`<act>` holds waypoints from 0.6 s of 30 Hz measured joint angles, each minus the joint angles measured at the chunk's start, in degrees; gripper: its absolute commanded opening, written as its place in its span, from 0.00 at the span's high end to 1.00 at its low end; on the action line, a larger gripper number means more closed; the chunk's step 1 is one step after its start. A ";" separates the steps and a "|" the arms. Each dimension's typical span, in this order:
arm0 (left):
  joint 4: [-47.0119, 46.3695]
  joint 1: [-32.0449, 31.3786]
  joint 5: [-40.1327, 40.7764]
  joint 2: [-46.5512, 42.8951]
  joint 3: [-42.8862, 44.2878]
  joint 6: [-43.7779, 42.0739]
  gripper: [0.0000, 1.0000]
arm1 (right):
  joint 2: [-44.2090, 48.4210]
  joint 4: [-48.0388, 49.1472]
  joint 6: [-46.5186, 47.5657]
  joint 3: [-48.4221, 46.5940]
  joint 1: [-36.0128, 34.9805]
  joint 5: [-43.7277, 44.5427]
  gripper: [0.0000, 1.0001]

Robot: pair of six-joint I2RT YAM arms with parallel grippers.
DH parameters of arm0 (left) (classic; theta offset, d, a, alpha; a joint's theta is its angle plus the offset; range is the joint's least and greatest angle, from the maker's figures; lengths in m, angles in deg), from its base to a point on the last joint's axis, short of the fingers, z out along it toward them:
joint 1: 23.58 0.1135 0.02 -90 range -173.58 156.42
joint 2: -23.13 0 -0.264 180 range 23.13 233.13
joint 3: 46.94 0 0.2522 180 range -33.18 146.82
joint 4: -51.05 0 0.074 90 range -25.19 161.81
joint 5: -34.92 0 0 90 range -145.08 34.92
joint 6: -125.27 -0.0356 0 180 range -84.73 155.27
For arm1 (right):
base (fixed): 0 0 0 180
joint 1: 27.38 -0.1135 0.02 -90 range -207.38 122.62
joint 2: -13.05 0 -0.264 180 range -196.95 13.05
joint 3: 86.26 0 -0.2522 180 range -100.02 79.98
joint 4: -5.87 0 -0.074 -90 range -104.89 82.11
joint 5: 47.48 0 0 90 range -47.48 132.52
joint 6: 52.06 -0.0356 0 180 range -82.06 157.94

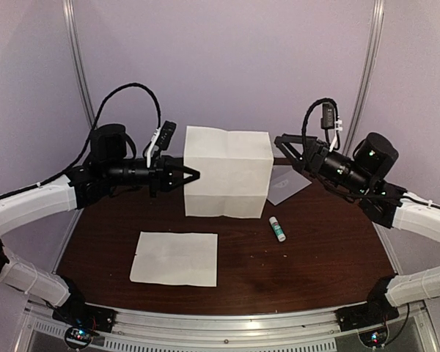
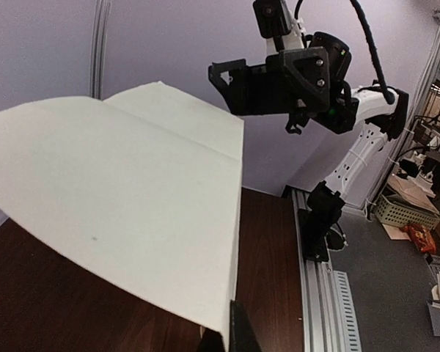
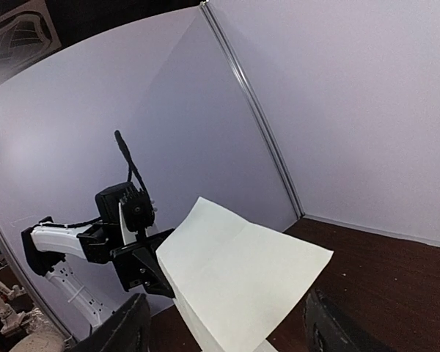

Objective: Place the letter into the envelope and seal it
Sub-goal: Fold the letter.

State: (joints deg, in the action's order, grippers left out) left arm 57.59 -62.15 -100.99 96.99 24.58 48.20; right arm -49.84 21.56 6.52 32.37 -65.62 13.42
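While pinching the letter (image 1: pixel 227 172) with the left gripper (image 1: pixel 195 175) at its edge far from the envelope (image 1: pixel 290 188), holds it up beside the envelope, with the right gripper (image 1: pixel 281 147) spread wide, maybe to fold it smaller.

White creased letter (image 3: pixel 242 282), aloft over brown table (image 3: pixel 396 279); left gripper (image 3: pixel 161 277) clamps its left edge; right gripper (image 3: pixel 226 297) spread wide, not touching; lavender walls (image 3: pixel 352 110).

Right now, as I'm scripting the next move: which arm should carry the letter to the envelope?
Left: the left gripper is shut on the letter's edge, holding it aloft; the right gripper stands open, holding nothing.
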 measured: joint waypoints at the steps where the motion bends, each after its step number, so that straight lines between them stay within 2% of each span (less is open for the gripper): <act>1: 0.70 0.00 0.46 0.00 0.00 -0.50 1.00 | 1.07 -1.75 1.03 -0.22 0.02 1.31 0.20; 5: 3.41 0.00 0.96 0.00 0.11 -2.27 1.00 | 3.30 -8.94 5.25 -2.75 0.07 4.66 0.16; 9: 6.05 -0.04 0.81 0.20 1.20 -4.07 1.00 | 1.73 -17.40 10.29 -9.07 0.07 3.61 0.25; 18: 13.03 -2.01 -1.68 3.23 5.11 -8.57 1.00 | -9.35 -37.81 21.99 -25.20 -4.09 -5.22 0.42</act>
State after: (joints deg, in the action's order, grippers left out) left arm 70.61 -64.16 -102.67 100.23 29.69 39.63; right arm -59.19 -16.25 28.51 7.16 -69.70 8.19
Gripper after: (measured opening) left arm 0.008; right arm 0.624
